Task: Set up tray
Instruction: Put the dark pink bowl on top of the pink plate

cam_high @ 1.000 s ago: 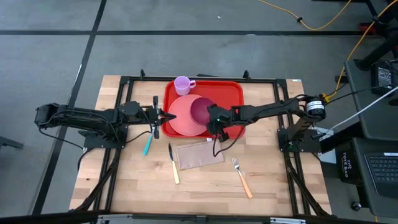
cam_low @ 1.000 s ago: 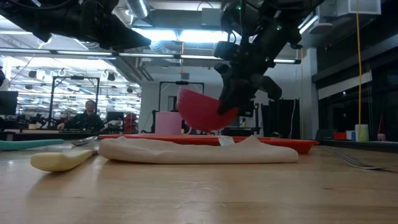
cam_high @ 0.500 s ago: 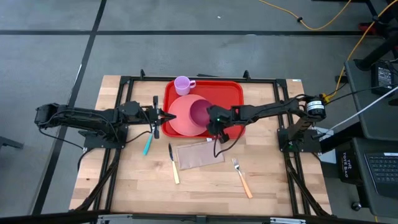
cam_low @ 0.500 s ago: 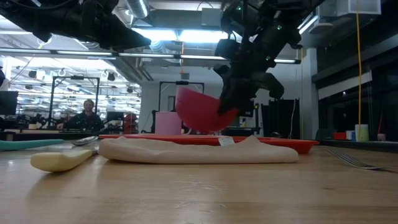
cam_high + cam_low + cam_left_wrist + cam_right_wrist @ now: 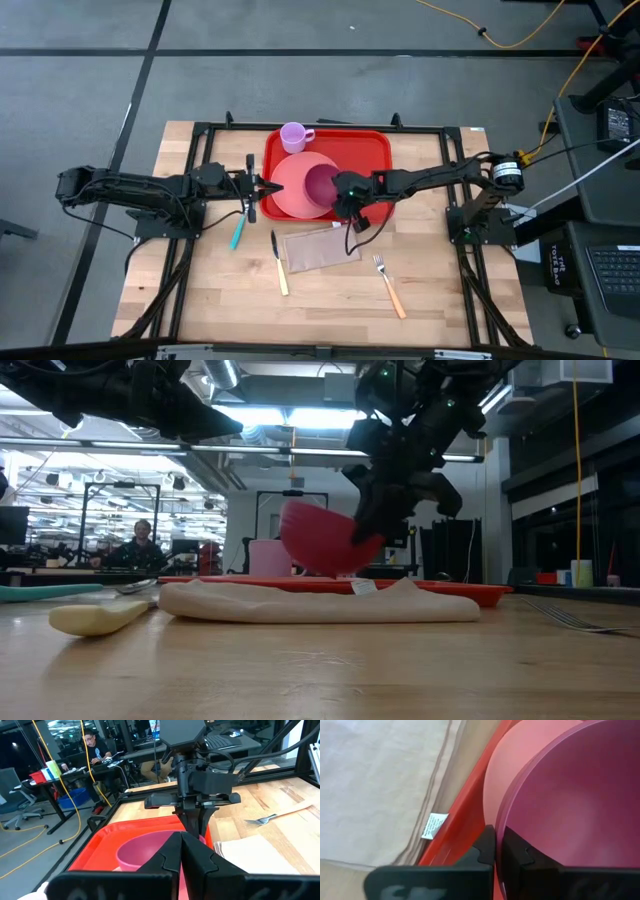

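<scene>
Red tray (image 5: pixel 375 150) at table's far centre, under the right claw (image 5: pixel 345 200), holding plate, bowl and mug.
Pink plate (image 5: pixel 285 185) lies in the tray just left of that claw; magenta bowl (image 5: pixel 320 182) hangs tilted above the plate, its rim pinched in the clamped right claw; lilac mug (image 5: pixel 294 135) stands beyond, in the tray's far left corner. Left claw (image 5: pixel 262 187) closed, empty, level at the tray's left edge. Right arm reaches in horizontally from the right.

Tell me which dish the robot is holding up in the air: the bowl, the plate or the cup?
The dark pink bowl. The right gripper pinches its rim, tilted above the tray. The plate and lilac cup sit untouched on it.
</scene>
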